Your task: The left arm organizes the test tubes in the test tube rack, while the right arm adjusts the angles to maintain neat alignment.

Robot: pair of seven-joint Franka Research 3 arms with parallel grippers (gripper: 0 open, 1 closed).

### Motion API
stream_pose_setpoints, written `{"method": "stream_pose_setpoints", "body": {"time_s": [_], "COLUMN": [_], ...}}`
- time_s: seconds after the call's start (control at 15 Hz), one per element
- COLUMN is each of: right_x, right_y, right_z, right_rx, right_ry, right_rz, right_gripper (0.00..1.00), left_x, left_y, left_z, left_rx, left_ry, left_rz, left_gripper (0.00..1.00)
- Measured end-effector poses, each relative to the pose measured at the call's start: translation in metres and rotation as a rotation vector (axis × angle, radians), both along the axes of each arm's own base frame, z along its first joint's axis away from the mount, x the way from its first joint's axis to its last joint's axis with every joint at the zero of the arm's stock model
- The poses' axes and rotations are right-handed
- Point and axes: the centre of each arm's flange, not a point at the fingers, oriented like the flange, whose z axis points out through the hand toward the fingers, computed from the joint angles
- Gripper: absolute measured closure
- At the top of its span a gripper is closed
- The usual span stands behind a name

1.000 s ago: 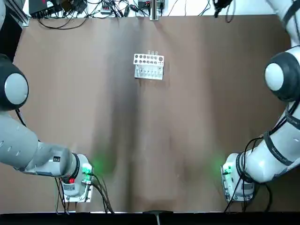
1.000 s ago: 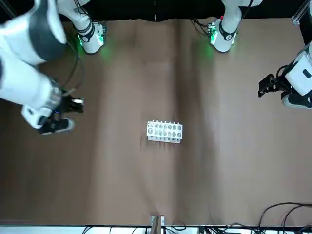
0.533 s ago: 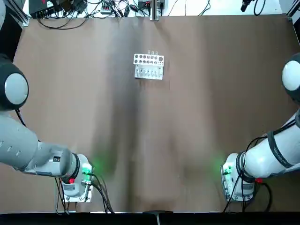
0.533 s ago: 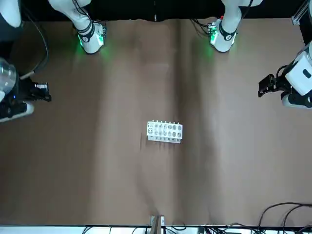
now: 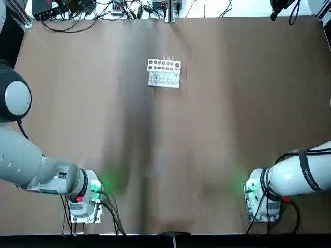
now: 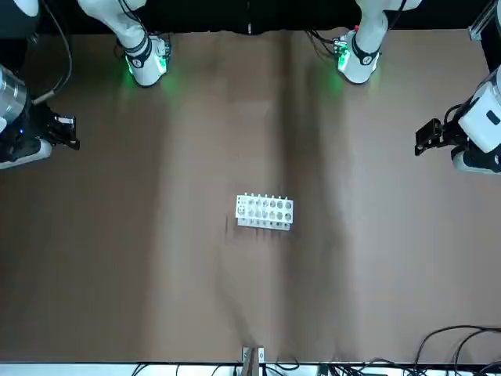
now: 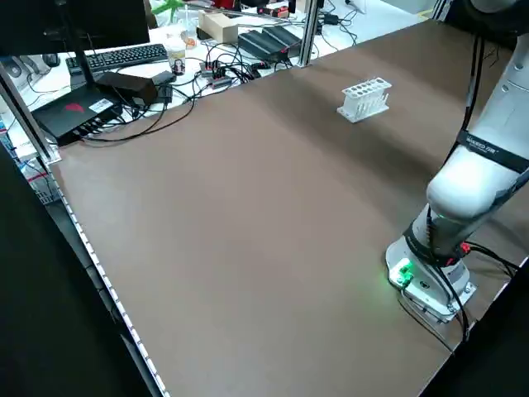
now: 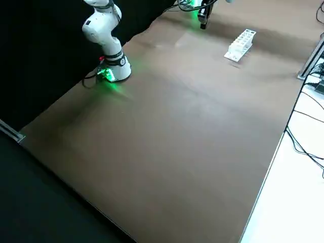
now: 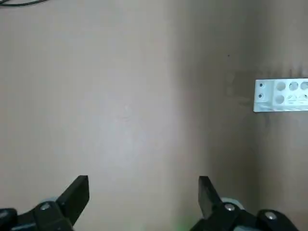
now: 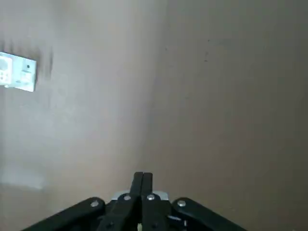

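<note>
The white test tube rack (image 5: pixel 164 72) stands at the far middle of the brown table (image 5: pixel 207 134), also seen in the front view (image 6: pixel 264 211). Thin clear test tubes (image 5: pixel 168 58) rise from its far row and are hard to make out. My left gripper (image 9: pixel 143 190) is open with nothing between its fingers. It hangs at the table's left side (image 6: pixel 429 139), far from the rack (image 9: pixel 281 95). My right gripper (image 10: pixel 143 180) is shut on nothing and hovers off to the right side (image 6: pixel 61 133), with the rack (image 10: pixel 18 77) far from it.
Both arm bases glow green at the near table edge, the left base (image 5: pixel 84 200) and the right base (image 5: pixel 262 199). Cables, a keyboard and boxes (image 7: pixel 165 58) crowd the bench beyond the far edge. A metal post (image 5: pixel 169 10) stands at the far edge's middle.
The right arm has swung outward to its own right, carrying its shut gripper away from the table's middle. The left arm and the rack have not moved.
</note>
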Motion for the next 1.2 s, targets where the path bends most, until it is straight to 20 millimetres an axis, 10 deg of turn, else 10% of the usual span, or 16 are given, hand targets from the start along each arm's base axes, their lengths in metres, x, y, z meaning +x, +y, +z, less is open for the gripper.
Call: {"method": "stream_pose_setpoints", "body": {"time_s": [0.33, 1.0, 1.2], "right_x": [0.0004, 0.0005, 0.0001], "right_y": [-0.0001, -0.0021, -0.0028], "right_z": [-0.0053, -0.0054, -0.0057], "right_rx": [-0.019, -0.021, -0.021], "right_ry": [-0.006, -0.005, -0.001], "right_rz": [0.004, 0.0, -0.003], "right_gripper": [0.97, 0.01, 0.0], "left_x": [-0.0008, -0.0009, -0.001], "left_y": [0.0, -0.0007, -0.0017], "left_z": [0.0016, 0.0017, 0.0011], "left_rx": [0.0, 0.0, 0.0], "left_ry": [-0.003, -0.003, -0.002], "left_rz": [0.0, 0.0, 0.0], "left_gripper": [0.0, 0.0, 0.0]}}
